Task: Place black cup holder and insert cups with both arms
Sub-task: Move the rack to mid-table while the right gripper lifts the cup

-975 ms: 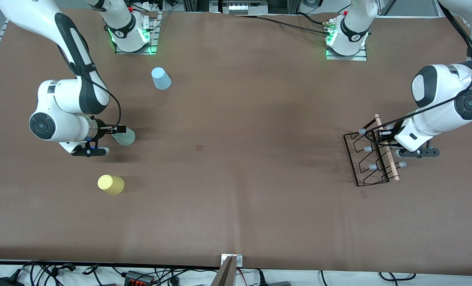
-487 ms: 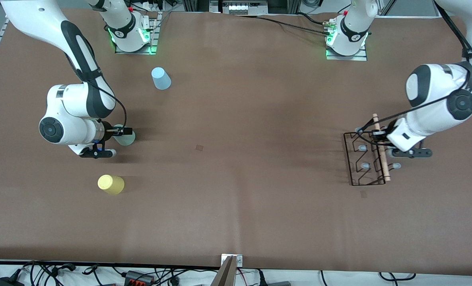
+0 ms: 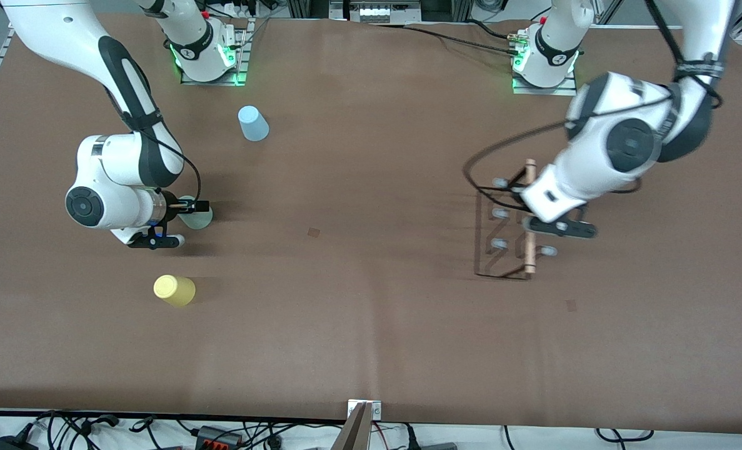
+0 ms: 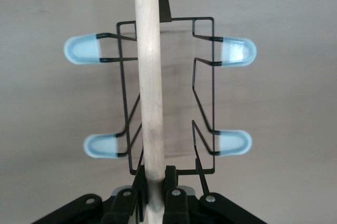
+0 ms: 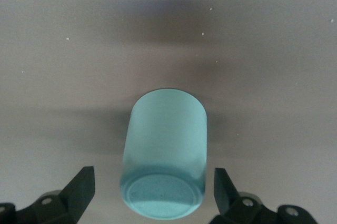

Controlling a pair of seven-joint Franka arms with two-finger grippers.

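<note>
In the front view, the left end effector is clamped on the wooden rod of the black rack, which it holds above the brown table toward the left arm's end; the rack appears blurred. The right end effector is at the green cup, toward the right arm's end of the table, with its fingers spread wide and nothing gripped. The blue cup stands upside down farther from the front camera than the green cup, near the right arm's base. The yellow cup lies nearer to the front camera than the green cup. In the left wrist view, the two fingers press against the rod from both sides (four pale peg tips project from the wire frame). In the right wrist view, the green cup stands upside down on the table between the two parted fingertips, with a clear gap on each side.
</note>
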